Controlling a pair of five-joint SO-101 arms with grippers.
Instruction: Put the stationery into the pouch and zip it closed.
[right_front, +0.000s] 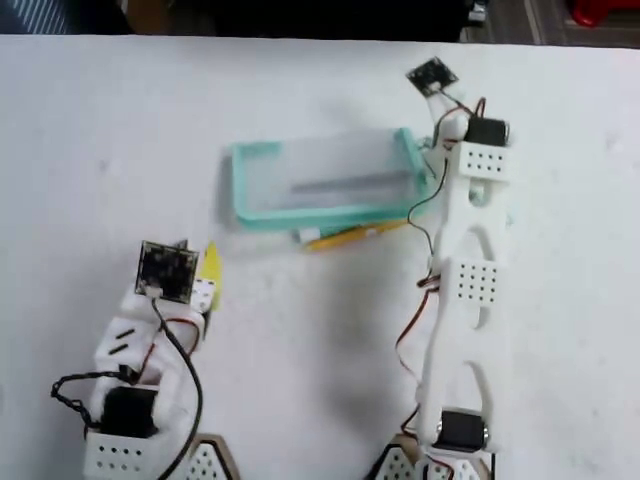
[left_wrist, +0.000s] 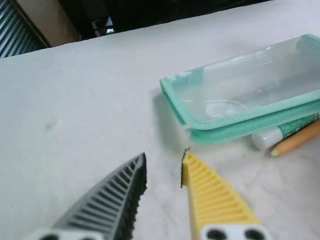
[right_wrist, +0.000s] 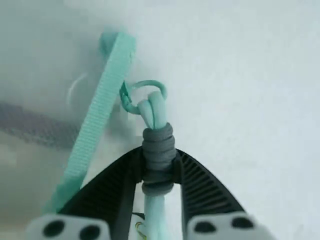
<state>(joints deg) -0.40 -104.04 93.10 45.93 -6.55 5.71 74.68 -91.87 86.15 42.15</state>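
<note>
Two arms: both at the white table (right_front: 100, 130)
Pouch (right_front: 325, 180): clear with mint trim, lying flat mid-table
Right gripper (right_wrist: 159, 160): clamped on the zip pull cord (right_wrist: 156, 112), right at its grey knot, at the pouch's end
Left gripper (left_wrist: 164, 167): jaws a bit apart, holding nothing, near the pouch but not touching
Pencil (left_wrist: 297, 142) and white-capped stick (left_wrist: 267, 139): outside, lying right along the pouch's long edge

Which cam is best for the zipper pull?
Right wrist view: the zipper pull sits close up, clamped in the right pincer. High view has the arm covering that pouch corner; left wrist view gives the pouch's opposite end.
</note>
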